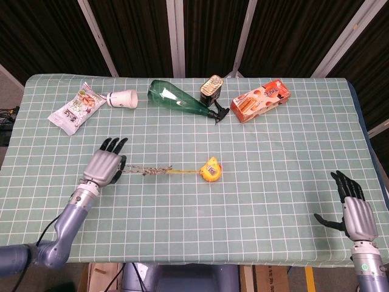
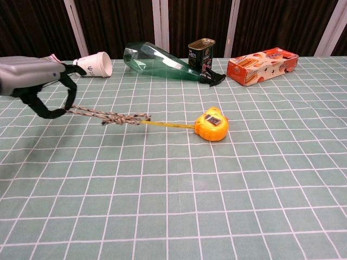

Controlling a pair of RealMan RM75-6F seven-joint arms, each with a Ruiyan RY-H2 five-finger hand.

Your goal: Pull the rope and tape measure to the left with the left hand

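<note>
A braided rope (image 1: pixel 148 170) (image 2: pixel 105 115) lies stretched across the green checked table, tied to the yellow tape of an orange-yellow tape measure (image 1: pixel 211 169) (image 2: pixel 212 125). My left hand (image 1: pixel 104 166) (image 2: pixel 40 86) pinches the rope's left end, its other fingers spread. The tape measure sits tilted on the cloth near the table's middle. My right hand (image 1: pixel 355 213) hangs off the near right corner, fingers apart and holding nothing; the chest view does not show it.
Along the back stand a snack bag (image 1: pixel 76 107), a tipped paper cup (image 1: pixel 122 98), a lying green bottle (image 1: pixel 179 99), a dark can (image 1: pixel 210 89) and an orange box (image 1: pixel 260 100). The table's left edge (image 1: pixel 11 149) is well away from my left hand.
</note>
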